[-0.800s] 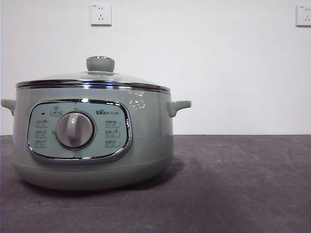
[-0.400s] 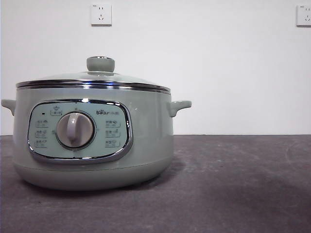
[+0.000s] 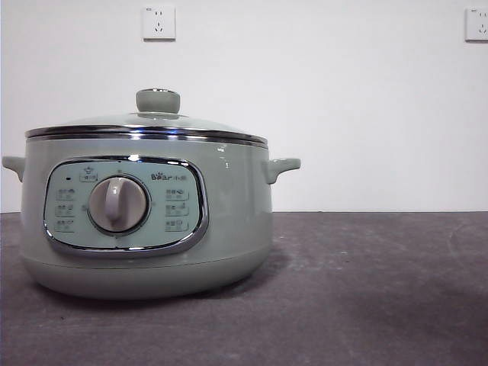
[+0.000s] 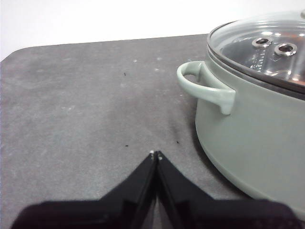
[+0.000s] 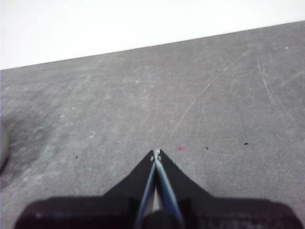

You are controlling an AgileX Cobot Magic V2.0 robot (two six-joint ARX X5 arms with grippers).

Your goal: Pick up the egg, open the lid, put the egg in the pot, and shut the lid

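Currently lid (image 3: 146,122) seated on pot (image 3: 229,221), left pincer (image 4: 156,155) pinched together beside it, right pincer (image 5: 156,153) likewise, empty

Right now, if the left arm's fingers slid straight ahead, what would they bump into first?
Probably nothing: the shut left gripper points along bare dark grey table, passing beside the round sage-green pot, though depth is unclear.

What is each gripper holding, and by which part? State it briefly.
Nothing is held. The left gripper is shut on nothing beside the pot; the right gripper is shut over bare table. The lid sits on the pot, untouched.
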